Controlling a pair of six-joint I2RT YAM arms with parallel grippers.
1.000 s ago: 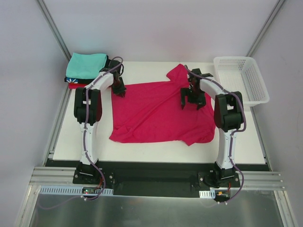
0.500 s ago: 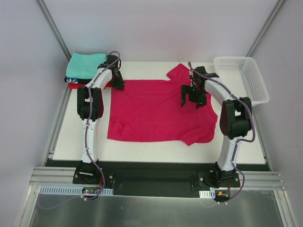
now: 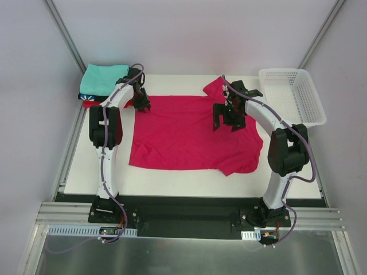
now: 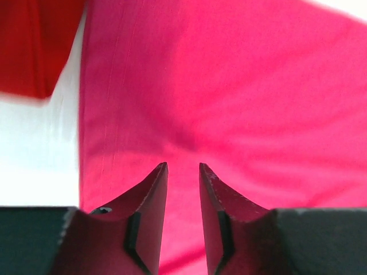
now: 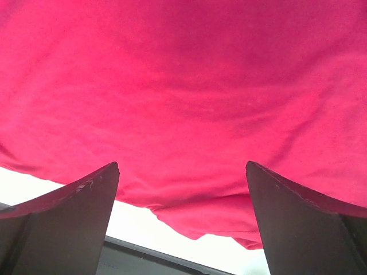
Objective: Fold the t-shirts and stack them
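Top external view shows you a white bench boxed in by pale walls with metal corner posts. The crimson-pink t-shirt lies spread across the middle of it. Against a second ago, its far edge has been drawn straighter and its left side sits nearer the folded stack, with fewer wrinkles along that side. Your left claw has travelled out to the shirt's far left corner; its jaws are parted only narrowly, with nothing pinched between them. Your right claw has shifted slightly leftward and hangs gaping wide over the shirt's far right part, by the sleeve, holding nothing. At the far left corner the folded teal t-shirt tops a pile with a red t-shirt beneath, just beside the left claw. A white mesh basket stands at the far right, apart from the shirt.
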